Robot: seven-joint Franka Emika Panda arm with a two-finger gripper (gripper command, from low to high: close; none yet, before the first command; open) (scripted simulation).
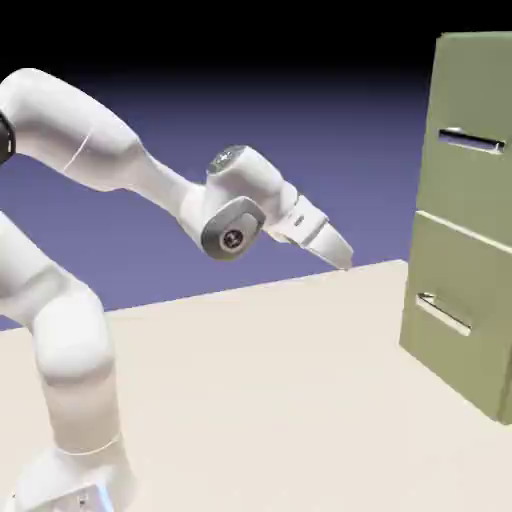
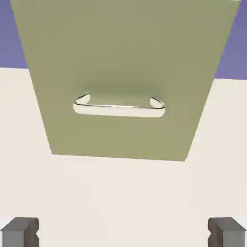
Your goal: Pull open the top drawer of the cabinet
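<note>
Near the exterior view's middle, the gripper (image 2: 123, 234) is held well apart from any handle; its fingers are spread wide and nothing is gripped. The reach seems barely begun: the handle is still to be grasped and the pull made. Toward the right, the cabinet (image 1: 465, 270) is seen standing on the table (image 1: 250, 380), tall, boxy and olive green. Its top drawer (image 1: 465, 180), above the lower one, is shut. A flat front is shown, crossed by a thin silver bar handle (image 1: 473, 141), set higher than the fingertips.
</note>
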